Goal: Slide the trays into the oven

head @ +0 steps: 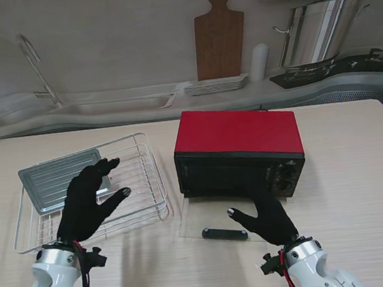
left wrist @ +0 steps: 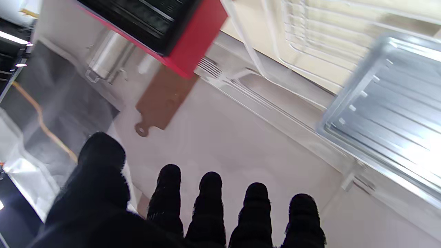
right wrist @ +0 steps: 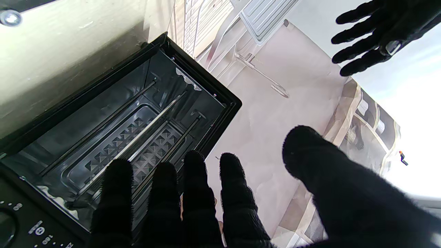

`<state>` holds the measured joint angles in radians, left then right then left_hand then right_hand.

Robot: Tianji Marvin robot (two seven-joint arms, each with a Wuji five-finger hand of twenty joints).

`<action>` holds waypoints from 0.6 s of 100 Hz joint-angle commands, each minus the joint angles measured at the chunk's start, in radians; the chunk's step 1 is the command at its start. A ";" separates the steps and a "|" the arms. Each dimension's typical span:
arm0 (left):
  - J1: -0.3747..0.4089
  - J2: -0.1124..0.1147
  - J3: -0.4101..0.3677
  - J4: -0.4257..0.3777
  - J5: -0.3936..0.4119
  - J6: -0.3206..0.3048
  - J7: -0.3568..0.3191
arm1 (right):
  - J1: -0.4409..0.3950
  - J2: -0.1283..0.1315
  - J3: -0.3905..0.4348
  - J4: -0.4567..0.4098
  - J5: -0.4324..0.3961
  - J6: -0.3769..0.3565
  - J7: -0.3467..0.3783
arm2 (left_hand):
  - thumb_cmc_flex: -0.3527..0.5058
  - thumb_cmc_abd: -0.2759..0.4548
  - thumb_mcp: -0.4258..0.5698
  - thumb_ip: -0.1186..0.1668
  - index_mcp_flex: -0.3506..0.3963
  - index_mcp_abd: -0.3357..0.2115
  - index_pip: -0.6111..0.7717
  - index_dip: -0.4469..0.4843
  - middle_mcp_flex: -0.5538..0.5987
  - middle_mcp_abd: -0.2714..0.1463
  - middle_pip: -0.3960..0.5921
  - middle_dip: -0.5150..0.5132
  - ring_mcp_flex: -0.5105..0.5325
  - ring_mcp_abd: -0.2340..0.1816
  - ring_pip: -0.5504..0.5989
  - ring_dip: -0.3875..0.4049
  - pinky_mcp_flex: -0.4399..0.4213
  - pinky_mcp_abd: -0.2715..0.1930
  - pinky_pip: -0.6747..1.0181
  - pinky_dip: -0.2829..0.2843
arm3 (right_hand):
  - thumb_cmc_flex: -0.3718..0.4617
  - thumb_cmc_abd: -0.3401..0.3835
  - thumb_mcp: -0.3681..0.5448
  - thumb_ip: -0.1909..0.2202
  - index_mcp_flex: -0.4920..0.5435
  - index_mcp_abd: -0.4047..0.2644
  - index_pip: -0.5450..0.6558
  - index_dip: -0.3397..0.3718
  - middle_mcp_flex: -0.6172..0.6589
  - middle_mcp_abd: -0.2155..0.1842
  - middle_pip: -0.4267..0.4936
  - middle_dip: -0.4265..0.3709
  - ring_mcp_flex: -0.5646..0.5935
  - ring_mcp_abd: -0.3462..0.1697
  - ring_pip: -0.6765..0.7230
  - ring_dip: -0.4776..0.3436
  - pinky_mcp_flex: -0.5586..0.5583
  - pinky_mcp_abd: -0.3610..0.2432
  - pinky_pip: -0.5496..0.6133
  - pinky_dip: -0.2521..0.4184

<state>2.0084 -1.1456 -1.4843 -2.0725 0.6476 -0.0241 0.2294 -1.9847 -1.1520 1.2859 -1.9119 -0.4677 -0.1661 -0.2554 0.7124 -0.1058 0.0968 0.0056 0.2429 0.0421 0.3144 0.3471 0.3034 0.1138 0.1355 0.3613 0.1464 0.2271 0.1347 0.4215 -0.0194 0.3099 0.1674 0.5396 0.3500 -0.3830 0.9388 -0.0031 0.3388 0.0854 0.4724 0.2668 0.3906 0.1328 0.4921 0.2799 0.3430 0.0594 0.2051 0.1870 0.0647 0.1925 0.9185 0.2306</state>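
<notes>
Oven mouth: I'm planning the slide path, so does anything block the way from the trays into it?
Nothing visible does. The oven door lies open flat on the table, the cavity shows only its heating rods, and bare table separates it from the metal tray and wire rack.

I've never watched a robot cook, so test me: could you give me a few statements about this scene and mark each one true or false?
1. The oven door is open. True; it lies flat on the table in front of the oven.
2. The metal tray is already inside the oven. False; it rests on the wire rack, left of the oven.
3. The left hand holds the tray. False; its fingers are spread and it grips nothing.
4. The right hand is open, near the door's handle. True.
5. The oven's top is red. True.
</notes>
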 commanded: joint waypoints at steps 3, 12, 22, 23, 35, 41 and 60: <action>0.012 -0.002 -0.045 -0.006 0.021 0.032 -0.016 | -0.012 -0.002 -0.001 -0.003 -0.003 -0.001 0.016 | 0.015 0.007 0.034 0.013 0.009 0.014 0.013 0.005 -0.002 0.008 0.012 0.002 0.016 0.004 0.021 0.018 -0.004 0.010 -0.008 0.022 | -0.036 -0.006 0.015 0.062 -0.033 -0.021 0.005 -0.013 -0.031 -0.038 -0.012 -0.010 -0.030 -0.036 -0.014 -0.013 -0.011 -0.005 -0.027 -0.014; 0.008 -0.003 -0.091 -0.002 0.016 0.052 -0.030 | -0.013 -0.002 -0.001 -0.005 0.001 0.003 0.020 | 0.013 0.003 0.043 0.011 0.005 0.013 0.020 0.006 -0.006 0.011 0.017 0.005 0.014 0.003 0.024 0.022 0.000 0.009 -0.002 0.031 | -0.034 -0.005 0.014 0.062 -0.033 -0.019 0.006 -0.016 -0.031 -0.037 -0.012 -0.010 -0.030 -0.040 -0.014 -0.013 -0.011 -0.005 -0.026 -0.015; -0.012 -0.004 -0.135 0.012 -0.001 0.066 -0.047 | -0.012 -0.001 -0.002 -0.005 0.000 0.007 0.023 | 0.012 -0.004 0.054 0.010 0.003 0.014 0.027 0.007 -0.008 0.015 0.023 0.009 0.014 0.002 0.028 0.028 0.000 0.007 0.002 0.040 | -0.036 -0.006 0.013 0.062 -0.031 -0.018 0.007 -0.018 -0.029 -0.038 -0.011 -0.010 -0.029 -0.042 -0.013 -0.013 -0.011 -0.006 -0.024 -0.015; -0.015 -0.004 -0.139 0.014 -0.001 0.067 -0.047 | -0.012 -0.001 -0.002 -0.006 0.000 0.008 0.024 | 0.011 -0.004 0.055 0.009 0.003 0.013 0.029 0.007 -0.008 0.011 0.024 0.010 0.015 0.002 0.029 0.028 0.001 0.007 0.002 0.041 | -0.036 -0.005 0.013 0.062 -0.032 -0.017 0.007 -0.019 -0.030 -0.037 -0.011 -0.010 -0.030 -0.041 -0.013 -0.013 -0.010 -0.006 -0.024 -0.015; -0.060 -0.003 -0.179 0.055 -0.004 0.092 -0.066 | -0.011 0.000 -0.003 -0.007 0.002 0.010 0.032 | 0.005 -0.011 0.072 0.007 -0.005 0.015 0.038 0.008 -0.015 0.008 0.030 0.014 0.013 0.002 0.033 0.034 0.007 0.006 0.007 0.051 | -0.037 -0.003 0.011 0.061 -0.033 -0.016 0.007 -0.022 -0.032 -0.038 -0.011 -0.010 -0.031 -0.041 -0.013 -0.013 -0.011 -0.006 -0.022 -0.016; -0.087 -0.001 -0.197 0.086 -0.005 0.099 -0.079 | -0.012 0.000 -0.003 -0.006 0.003 0.011 0.034 | -0.001 -0.014 0.078 0.006 -0.008 0.012 0.041 0.008 -0.017 0.003 0.033 0.015 0.014 0.001 0.036 0.036 0.013 0.006 0.010 0.055 | -0.036 -0.005 0.011 0.062 -0.032 -0.015 0.007 -0.023 -0.031 -0.037 -0.010 -0.009 -0.031 -0.043 -0.013 -0.013 -0.011 -0.006 -0.021 -0.016; -0.172 0.010 -0.243 0.173 -0.056 0.129 -0.163 | -0.019 0.003 0.007 -0.008 0.006 0.014 0.047 | -0.034 -0.040 0.175 -0.013 -0.021 0.013 0.066 0.005 -0.034 0.007 0.049 0.020 0.007 -0.002 0.044 0.045 0.026 -0.004 0.012 0.088 | -0.036 -0.004 0.010 0.062 -0.030 -0.014 0.008 -0.025 -0.032 -0.038 -0.010 -0.009 -0.031 -0.042 -0.013 -0.013 -0.011 -0.006 -0.020 -0.016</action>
<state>1.8503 -1.1455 -1.7147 -1.9076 0.6117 0.0812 0.0921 -1.9903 -1.1480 1.2905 -1.9150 -0.4603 -0.1539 -0.2277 0.6965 -0.1358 0.2395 0.0055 0.2430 0.0497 0.3649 0.3471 0.3034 0.1256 0.1701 0.3614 0.1567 0.2282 0.1576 0.4472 0.0054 0.3104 0.1680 0.6011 0.3500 -0.3830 0.9388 -0.0031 0.3388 0.0853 0.4728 0.2554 0.3906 0.1326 0.4921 0.2799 0.3430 0.0591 0.2050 0.1867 0.0647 0.1926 0.9183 0.2305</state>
